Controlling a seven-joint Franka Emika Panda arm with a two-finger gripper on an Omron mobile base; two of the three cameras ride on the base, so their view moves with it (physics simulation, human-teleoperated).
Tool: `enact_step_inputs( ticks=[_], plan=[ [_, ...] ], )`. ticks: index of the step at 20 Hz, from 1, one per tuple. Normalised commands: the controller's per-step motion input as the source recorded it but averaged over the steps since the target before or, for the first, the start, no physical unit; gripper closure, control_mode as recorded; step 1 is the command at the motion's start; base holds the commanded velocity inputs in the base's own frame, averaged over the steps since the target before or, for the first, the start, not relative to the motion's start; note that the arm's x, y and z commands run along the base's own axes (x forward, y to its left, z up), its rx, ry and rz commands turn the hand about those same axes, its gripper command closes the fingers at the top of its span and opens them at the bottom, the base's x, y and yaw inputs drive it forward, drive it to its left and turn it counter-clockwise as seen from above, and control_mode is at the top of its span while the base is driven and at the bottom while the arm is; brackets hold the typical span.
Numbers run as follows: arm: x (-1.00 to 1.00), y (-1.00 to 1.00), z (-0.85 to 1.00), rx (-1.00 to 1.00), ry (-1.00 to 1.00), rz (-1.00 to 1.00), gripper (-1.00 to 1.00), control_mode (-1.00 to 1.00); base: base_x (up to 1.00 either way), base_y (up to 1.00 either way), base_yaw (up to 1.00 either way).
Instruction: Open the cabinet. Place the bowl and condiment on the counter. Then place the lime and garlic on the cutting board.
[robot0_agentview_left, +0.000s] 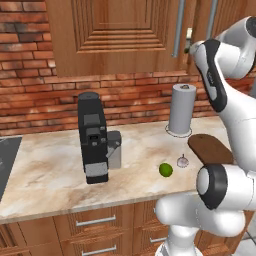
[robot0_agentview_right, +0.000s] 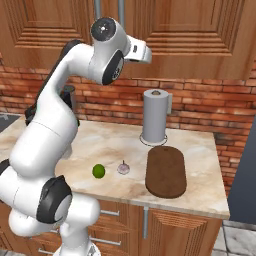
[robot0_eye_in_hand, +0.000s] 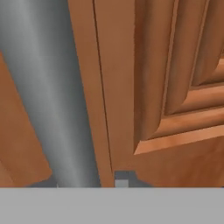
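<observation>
no readable text, labels, brands or nos. on anything in any view.

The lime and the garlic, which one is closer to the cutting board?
The garlic: it sits between the green lime and the cutting board.

Even, bright rendered light with no visible source; the counter (robot0_agentview_left: 55, 170) carries soft shadows beside the coffee machine (robot0_agentview_left: 93, 137) and under the lime (robot0_agentview_right: 98, 171); no glare; edges look slightly soft and pixelated; the close silver handle (robot0_eye_in_hand: 52, 96) shows smooth shading.
</observation>
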Motion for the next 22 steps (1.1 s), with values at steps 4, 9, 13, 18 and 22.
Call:
enact_step_inputs(
  ticks=[4,9,13,18,22],
  plan=[
    [-1.00,-0.53,0.00,0.03,-0.07,-0.07,1.00,-1.00,0.00,0.00,0.00],
    [-1.00,-0.72,0.00,0.08,-0.07,-0.09,1.00,-1.00,0.00,0.00,0.00],
    [-1.00,-0.86,0.01,0.11,-0.05,-0.10,1.00,-1.00,0.00,0.00,0.00],
    [-1.00,-0.79,0.07,0.11,-0.01,-0.09,1.00,-1.00,0.00,0.00,0.00],
    [-0.99,-0.13,0.12,-0.01,0.00,-0.05,1.00,-1.00,0.00,0.00,0.00]
  ],
)
